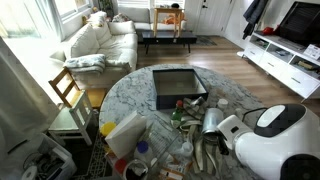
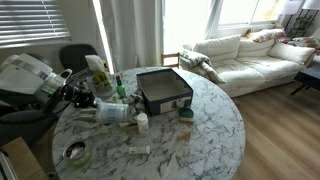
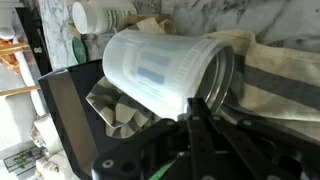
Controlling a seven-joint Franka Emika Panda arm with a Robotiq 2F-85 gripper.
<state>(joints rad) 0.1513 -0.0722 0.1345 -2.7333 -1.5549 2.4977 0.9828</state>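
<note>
I work over a round marble bench point(image 2: 205, 135), grey-veined, standing in a living room. A pale sofa point(image 2: 250, 55) sits beyond it by the windows. In an exterior view a wooden chair point(image 1: 68, 90) stands just beside the bench's left rim, and a low white media unit point(image 1: 285, 58) lines the far right wall.

A dark square tray point(image 2: 163, 88) lies near the middle of the bench. The clutter of bottles, jars and cloth crowds the side where my arm reaches in. Among it a translucent plastic cup point(image 3: 160, 70) lies tipped on its side on a striped cloth point(image 3: 275, 85), with its open mouth turned toward me.

My end effector point(image 3: 195, 120) has its fingers drawn fully together at the lower edge of the cup's mouth. They are right up against the rim, and it is pinched between them. In an exterior view the cup point(image 2: 113, 112) shows to the right of my end effector point(image 2: 88, 98), near the bench's left edge.

In that view the right half of the bench is mostly bare marble out to its curved rim. Wooden floor point(image 2: 285, 130) lies open beyond it. On my side the things stand close together, some near the edge.
</note>
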